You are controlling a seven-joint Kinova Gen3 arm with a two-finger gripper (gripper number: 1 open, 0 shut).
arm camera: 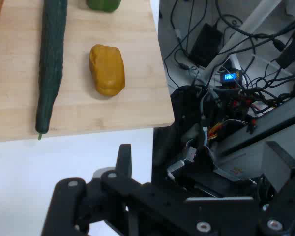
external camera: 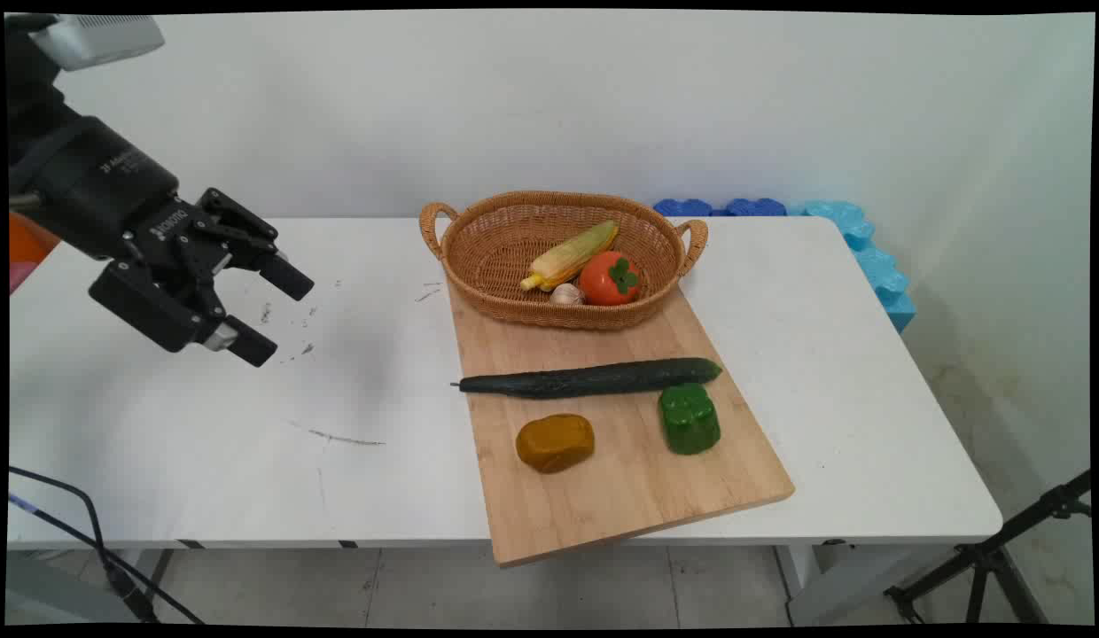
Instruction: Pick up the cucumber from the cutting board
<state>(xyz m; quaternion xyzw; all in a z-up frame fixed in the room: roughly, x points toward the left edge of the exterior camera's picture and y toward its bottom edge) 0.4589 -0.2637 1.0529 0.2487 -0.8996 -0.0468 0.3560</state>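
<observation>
Basket [external camera: 479,257] behind cucumber [external camera: 589,378] on board [external camera: 620,496], hand [external camera: 270,315] left.

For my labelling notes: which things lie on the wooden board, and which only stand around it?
On the wooden board: long dark green cucumber; green bell pepper; rounded mustard-brown lump; oval wicker basket holding yellow corn cob, red-orange tomato, pale garlic bulb.

Around it: blue foam blocks; black tripod.

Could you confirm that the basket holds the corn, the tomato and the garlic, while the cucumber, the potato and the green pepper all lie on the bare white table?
Not quite. In the main view the cucumber, the potato and the green pepper lie on the wooden cutting board, not the bare table. The basket does hold the corn, tomato and garlic.
</observation>
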